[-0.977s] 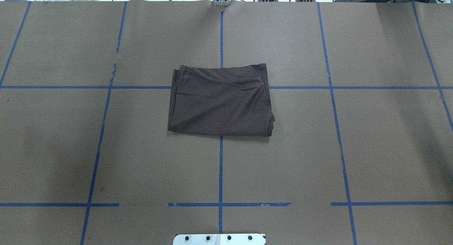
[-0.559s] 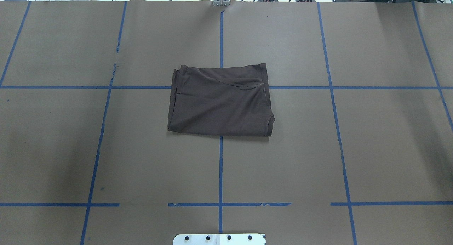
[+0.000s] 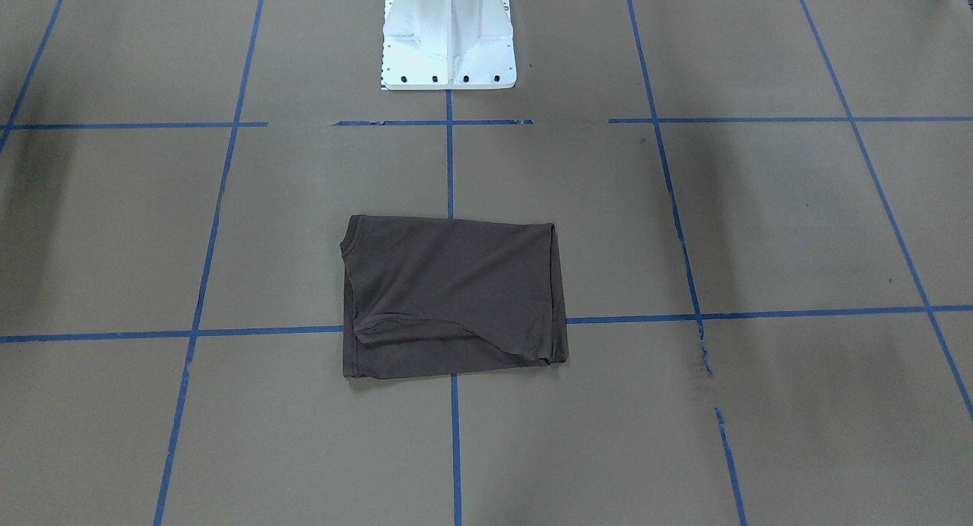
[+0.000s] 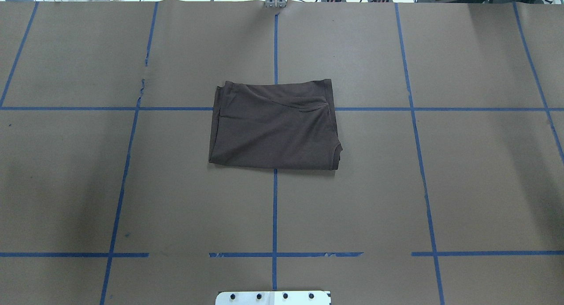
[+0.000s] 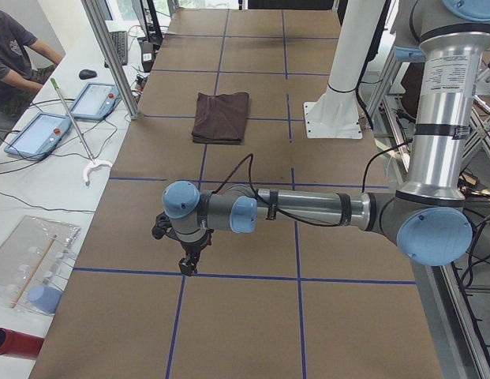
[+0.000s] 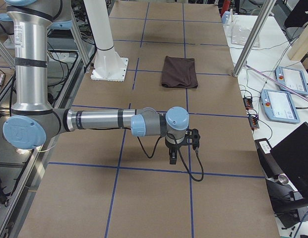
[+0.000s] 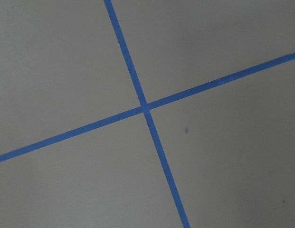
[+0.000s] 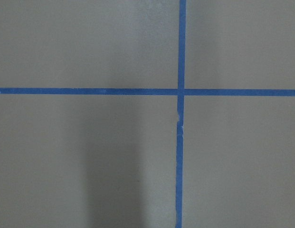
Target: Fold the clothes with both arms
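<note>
The dark grey-brown T-shirt lies folded into a flat rectangle at the table's middle, also seen in the front view and both side views. Nothing touches it. My left gripper hangs well above the paper far from the shirt, at the table's left end. My right gripper hangs likewise at the right end. Both show only in the side views, so I cannot tell whether they are open or shut. Each wrist view holds only brown paper and crossing blue tape.
Brown paper with blue tape lines covers the table. The white pedestal stands at the robot's side, behind the shirt. A seated person and tablets are past the far edge, by metal posts.
</note>
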Tool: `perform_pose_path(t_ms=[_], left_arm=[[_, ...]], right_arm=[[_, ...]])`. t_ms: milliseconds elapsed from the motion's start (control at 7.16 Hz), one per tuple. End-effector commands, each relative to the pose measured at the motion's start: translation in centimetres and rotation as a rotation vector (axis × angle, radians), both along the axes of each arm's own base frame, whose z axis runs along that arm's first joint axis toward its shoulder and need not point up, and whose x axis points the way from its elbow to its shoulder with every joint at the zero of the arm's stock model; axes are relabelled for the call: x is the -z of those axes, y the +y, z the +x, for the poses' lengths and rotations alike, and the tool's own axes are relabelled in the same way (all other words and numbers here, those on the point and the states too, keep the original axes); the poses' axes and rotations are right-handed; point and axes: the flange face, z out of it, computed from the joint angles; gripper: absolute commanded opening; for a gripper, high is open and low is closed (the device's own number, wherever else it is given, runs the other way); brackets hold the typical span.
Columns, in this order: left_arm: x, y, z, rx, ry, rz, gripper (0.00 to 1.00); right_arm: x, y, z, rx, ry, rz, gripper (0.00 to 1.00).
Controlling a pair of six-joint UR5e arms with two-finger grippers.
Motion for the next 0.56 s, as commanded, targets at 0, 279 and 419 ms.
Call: perform_pose_path(t_ms=[0,279,419], left_arm=[[0.1,0.0,-0.1,0.0,-0.001,0.003,1.0],[0.1,0.0,-0.1,0.003,-0.001,-0.001,1.0],[0.0,0.1,-0.1,0.051,-0.001,-0.049,1.0]], right_arm=[[-3.5,1.3,2.7,-0.005,0.02,-0.018,1.0],[-5.3,1.9,3.8,0.019,0.023,-0.006,1.0],[-5.4,2.0,3.8,0.019,0.021,-0.007,1.0]])
